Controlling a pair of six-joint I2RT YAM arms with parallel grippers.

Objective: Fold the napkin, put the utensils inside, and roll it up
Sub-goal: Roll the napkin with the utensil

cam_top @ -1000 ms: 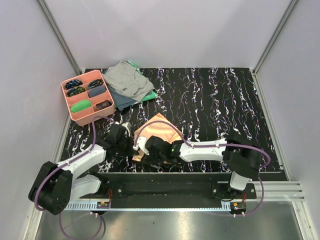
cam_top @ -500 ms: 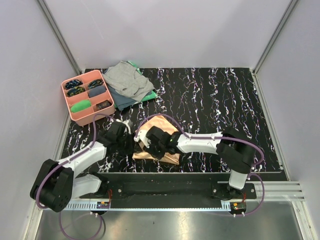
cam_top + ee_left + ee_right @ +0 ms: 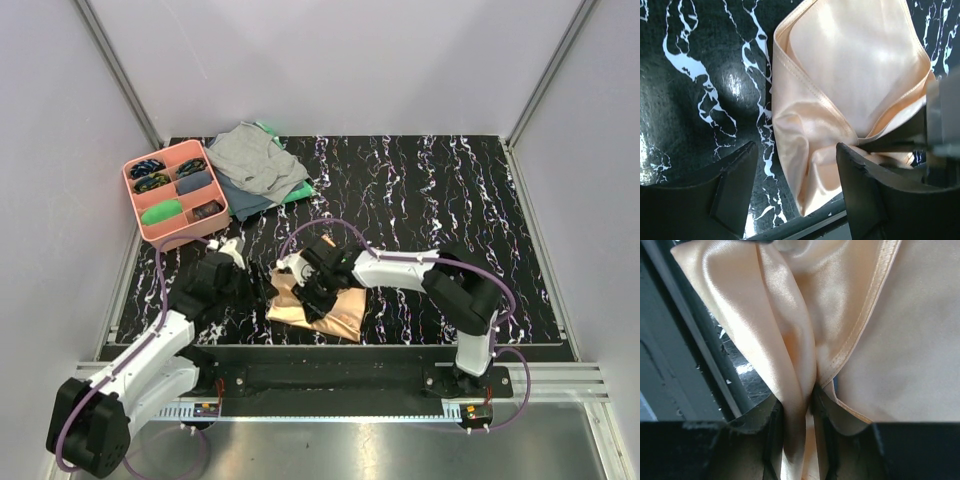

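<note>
I am pinching a raised fold of the napkin [image 3: 340,315] in my right gripper [image 3: 796,426], jaws closed tight on the satin with the hem running off toward 1 o'clock in my wrist view. The cloth is lying on the near middle of the table [image 3: 450,200], close to the front edge, folded over and bunched where I am holding it. From above, its long axis is running roughly 9 to 3, dipping a little toward 4, and most of it is spreading from my pinch toward 2 to 3 o'clock.

My left gripper [image 3: 797,200] is hanging open just at the napkin's 9 o'clock end, jaws wide and holding nothing, so the cloth is lying at about 3 o'clock from it. I judge the left is the nearer arm for that free end, while the right is already committed to the fold. I cannot see the utensils; whether they are lying under the cloth I cannot tell.
</note>
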